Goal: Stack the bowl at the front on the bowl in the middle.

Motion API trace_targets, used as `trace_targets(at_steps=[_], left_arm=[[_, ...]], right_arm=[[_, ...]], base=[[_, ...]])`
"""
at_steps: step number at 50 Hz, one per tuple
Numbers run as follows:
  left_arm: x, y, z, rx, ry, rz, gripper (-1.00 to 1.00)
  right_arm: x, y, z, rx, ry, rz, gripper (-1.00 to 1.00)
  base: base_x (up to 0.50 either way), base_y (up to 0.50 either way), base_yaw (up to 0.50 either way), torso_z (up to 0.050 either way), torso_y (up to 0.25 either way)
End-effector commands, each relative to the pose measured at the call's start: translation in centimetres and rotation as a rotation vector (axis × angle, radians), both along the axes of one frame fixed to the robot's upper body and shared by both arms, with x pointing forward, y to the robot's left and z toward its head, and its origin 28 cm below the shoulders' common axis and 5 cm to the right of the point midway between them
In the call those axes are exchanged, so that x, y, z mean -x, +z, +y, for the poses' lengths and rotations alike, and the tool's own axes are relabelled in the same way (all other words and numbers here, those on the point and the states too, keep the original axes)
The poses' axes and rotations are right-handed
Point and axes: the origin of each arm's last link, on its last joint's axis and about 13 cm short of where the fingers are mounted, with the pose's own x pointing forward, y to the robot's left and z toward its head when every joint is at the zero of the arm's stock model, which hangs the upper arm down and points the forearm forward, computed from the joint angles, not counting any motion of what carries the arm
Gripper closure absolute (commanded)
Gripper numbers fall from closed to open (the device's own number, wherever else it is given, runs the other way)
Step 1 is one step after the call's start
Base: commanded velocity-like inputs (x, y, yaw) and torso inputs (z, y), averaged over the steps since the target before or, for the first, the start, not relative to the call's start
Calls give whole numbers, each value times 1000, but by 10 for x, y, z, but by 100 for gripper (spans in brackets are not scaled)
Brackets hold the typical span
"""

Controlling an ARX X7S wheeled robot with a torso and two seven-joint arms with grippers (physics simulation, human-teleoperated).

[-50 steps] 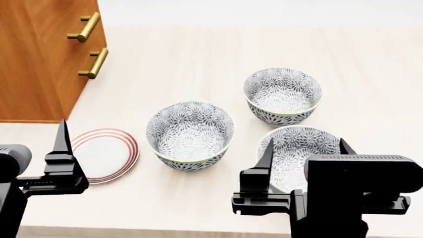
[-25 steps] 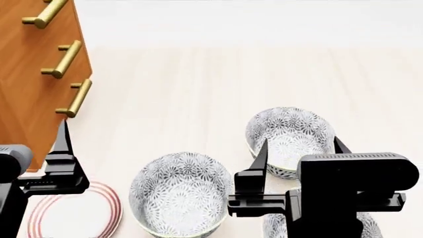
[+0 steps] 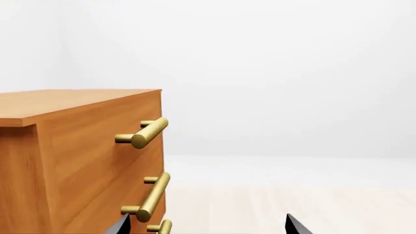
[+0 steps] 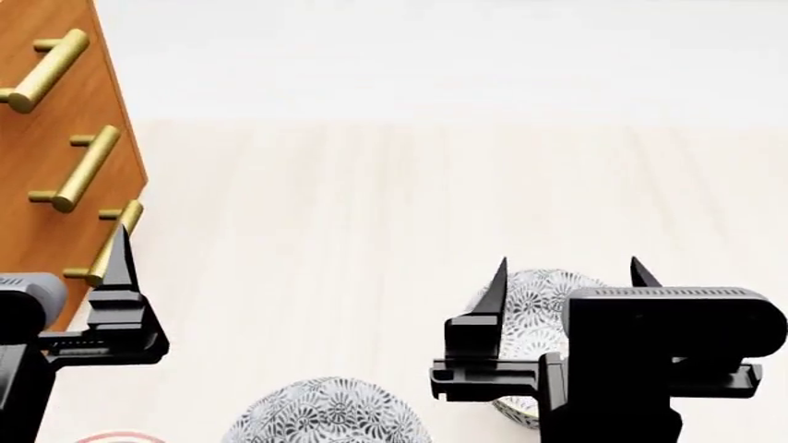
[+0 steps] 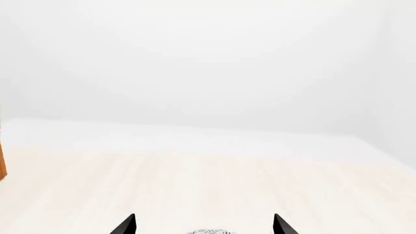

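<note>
The head view holds two grey-patterned bowls. One bowl is cut off by the frame's lower edge at the centre; it is the middle one. Another bowl lies farther back, partly behind my right gripper. The bowl at the front is out of view. My right gripper is open and empty above the table, and a sliver of bowl rim shows between its fingertips. My left gripper hangs beside the dresser, open and empty.
A wooden dresser with brass handles stands at the table's left, close to my left gripper. A sliver of a red-ringed plate shows at the lower left. The pale wood table stretches back to a white wall.
The head view has swung upward, so everything slid down the frame. The front bowl left the view, the plate is nearly gone, and more of the dresser shows.
</note>
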Motion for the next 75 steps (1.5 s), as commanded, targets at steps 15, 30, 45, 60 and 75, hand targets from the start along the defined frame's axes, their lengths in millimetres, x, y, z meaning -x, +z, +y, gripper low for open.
trace_targets(at_steps=[15, 30, 45, 60, 75], left_arm=[[1, 1, 0, 1, 5, 2, -100], [1, 0, 0, -2, 4, 6, -100], [1, -2, 0, -2, 2, 13, -100], [1, 0, 2, 1, 3, 15, -100], [0, 0, 3, -3, 2, 15, -100]], right_arm=[[-1, 50, -27, -150, -128, 30, -100], [-43, 69, -61, -242, -212, 256, -100], [-65, 76, -77, -406, -90, 430, -100], [-82, 66, -85, -477, -158, 533, -100], [-88, 43, -91, -502, -169, 583, -100]], base=[[0, 0, 0, 0, 0], [0, 0, 0, 0, 0], [0, 0, 0, 0, 0], [0, 0, 0, 0, 0], [0, 0, 0, 0, 0]])
